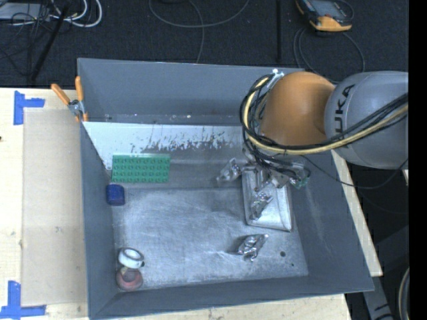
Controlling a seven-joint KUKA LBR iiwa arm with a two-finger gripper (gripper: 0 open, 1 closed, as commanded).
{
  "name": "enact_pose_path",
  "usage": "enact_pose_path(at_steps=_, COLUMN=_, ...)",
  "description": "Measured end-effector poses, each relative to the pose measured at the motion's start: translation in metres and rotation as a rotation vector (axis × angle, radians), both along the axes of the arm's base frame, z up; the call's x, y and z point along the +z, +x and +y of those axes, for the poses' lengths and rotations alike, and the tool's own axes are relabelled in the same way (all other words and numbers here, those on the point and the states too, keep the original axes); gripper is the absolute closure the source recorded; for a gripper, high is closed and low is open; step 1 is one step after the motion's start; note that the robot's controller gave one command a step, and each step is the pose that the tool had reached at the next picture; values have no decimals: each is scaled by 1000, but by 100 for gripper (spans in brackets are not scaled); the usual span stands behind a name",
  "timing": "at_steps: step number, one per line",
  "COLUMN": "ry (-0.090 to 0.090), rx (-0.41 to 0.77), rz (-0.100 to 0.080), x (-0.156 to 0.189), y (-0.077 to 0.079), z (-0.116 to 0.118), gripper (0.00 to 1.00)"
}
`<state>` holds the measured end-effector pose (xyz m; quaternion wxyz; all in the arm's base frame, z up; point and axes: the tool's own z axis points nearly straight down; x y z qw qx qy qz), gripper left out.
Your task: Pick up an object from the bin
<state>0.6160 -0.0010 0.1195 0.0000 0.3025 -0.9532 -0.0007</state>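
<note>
My gripper [265,202] hangs low over the right half of the bin floor, beneath the orange wrist cover. Nothing shows held in it. A small shiny metal piece [250,245] lies on the floor just in front of it, a little apart from it. A flat green studded plate [141,169] rests against the back left wall, far to the gripper's left. A small blue block [115,194] sits just below the plate, by the left wall. A round white and pink thing [130,267] stands in the front left corner.
The arm with its cables reaches in over the bin's right rim. The sloping bin walls close in on the gripper's right side. Bare floor lies between the gripper and the things on the left.
</note>
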Motion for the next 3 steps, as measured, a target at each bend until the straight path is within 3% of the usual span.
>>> enact_pose_path(at_steps=1, ry=-1, rx=76, rz=6, x=-11, y=-48, z=-20, gripper=0)
enact_pose_path(at_steps=2, ry=0, rx=168, rz=7, x=-18, y=-105, z=-36, gripper=0)
enact_pose_path(at_steps=3, ry=0, rx=508, rz=-2, x=-48, y=-97, z=-26, gripper=0)
